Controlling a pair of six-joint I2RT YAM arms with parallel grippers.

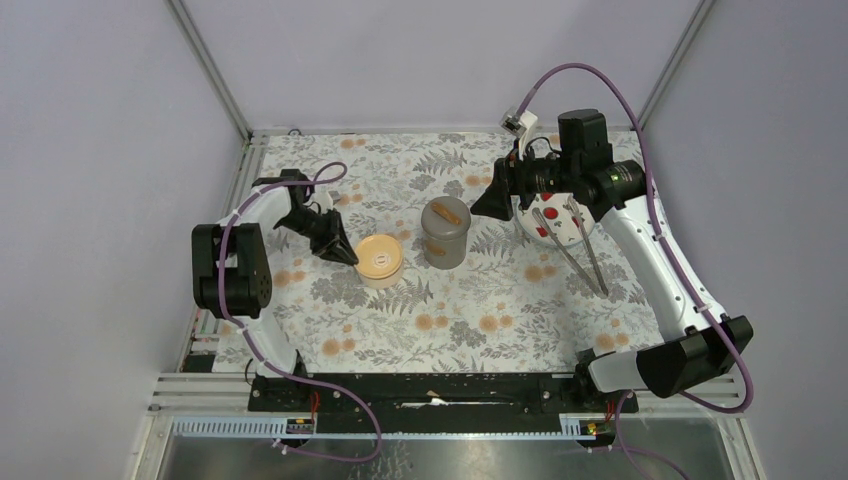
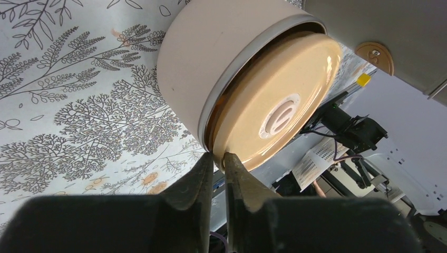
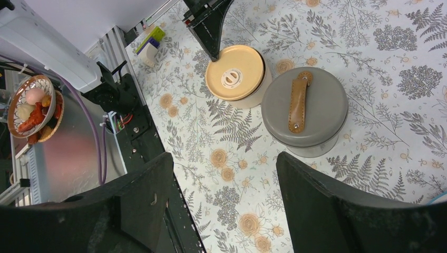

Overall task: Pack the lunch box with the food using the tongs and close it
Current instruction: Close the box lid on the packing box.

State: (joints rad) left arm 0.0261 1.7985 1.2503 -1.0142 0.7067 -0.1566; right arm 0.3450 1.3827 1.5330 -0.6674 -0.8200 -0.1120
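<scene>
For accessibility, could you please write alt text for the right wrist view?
A cream container with a tan lid stands beside a grey container whose lid carries a brown strap, on a floral tablecloth. The left gripper is at the cream one's rim; the right gripper, jaws open, frames the bottom edge.

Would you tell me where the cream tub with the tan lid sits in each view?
Top external: cream tub, centre-left.
Left wrist: tub large, upper centre.
Right wrist: tub upper centre.
Shared landmark: grey strap-lidded canister beside it.
</scene>
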